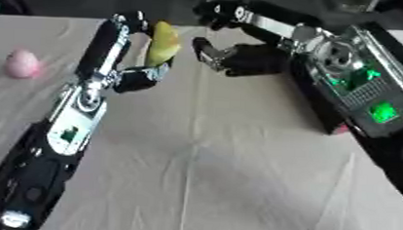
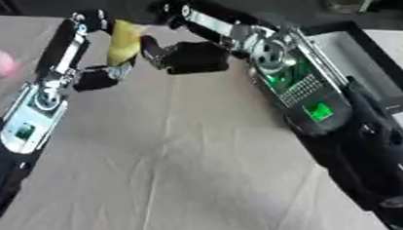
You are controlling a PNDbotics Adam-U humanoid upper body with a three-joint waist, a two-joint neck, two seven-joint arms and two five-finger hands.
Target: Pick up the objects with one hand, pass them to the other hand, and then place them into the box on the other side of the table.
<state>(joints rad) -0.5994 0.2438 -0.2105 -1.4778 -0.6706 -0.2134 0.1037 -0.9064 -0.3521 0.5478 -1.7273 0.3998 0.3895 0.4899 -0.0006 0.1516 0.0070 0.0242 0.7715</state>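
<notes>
- Now the left hand pinches a yellow-green object, thumb below and fingers curled over its top, lifted clear of the tabletop.
- The object's long axis runs nearly upright, about twelve to six o'clock.
- The right hand sits at about three o'clock from the object, just beside it, fingers spread towards it and not yet closed on it as far as I can tell.
- Judged from this, the handover is the step in hand.
- The box lies at three o'clock, behind the right arm.
- A pink object rests on the tabletop at nine o'clock, well apart from both hands.
</notes>
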